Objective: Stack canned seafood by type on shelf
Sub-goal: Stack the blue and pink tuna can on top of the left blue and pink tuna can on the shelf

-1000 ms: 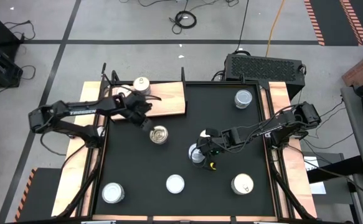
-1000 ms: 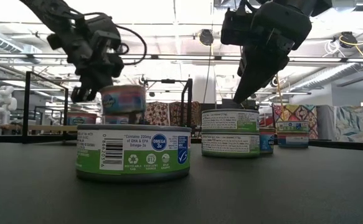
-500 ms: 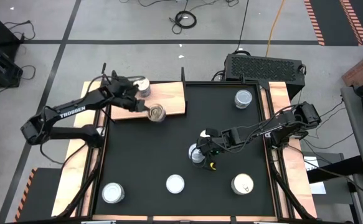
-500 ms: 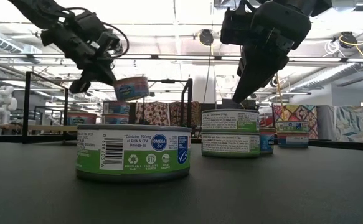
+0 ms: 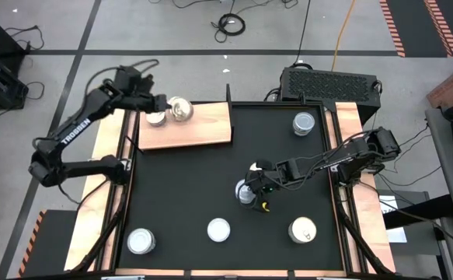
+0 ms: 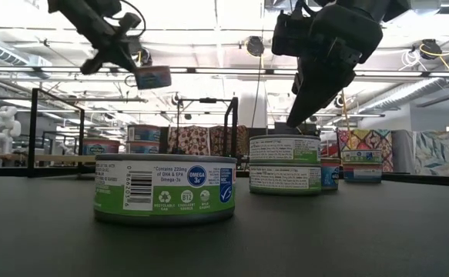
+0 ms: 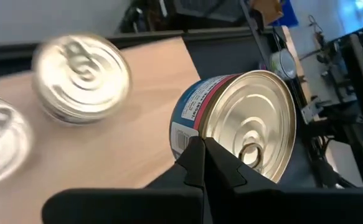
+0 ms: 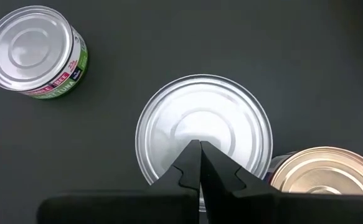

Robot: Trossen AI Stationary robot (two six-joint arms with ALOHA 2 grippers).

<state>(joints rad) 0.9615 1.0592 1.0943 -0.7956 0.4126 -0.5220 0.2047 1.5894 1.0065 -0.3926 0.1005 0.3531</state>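
Bright, even overhead light from ceiling fixtures fills the room, leaving only faint, soft shadows on the matte black tabletop, which shows little glare. Silvery tin lids catch pale sheen. In the left wrist view, the farther tin is smeared by motion blur. The low view's background is soft.

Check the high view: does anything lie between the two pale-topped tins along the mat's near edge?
No. Between the left pale-topped tin and the middle pale-topped tin, the high view shows only bare black mat.
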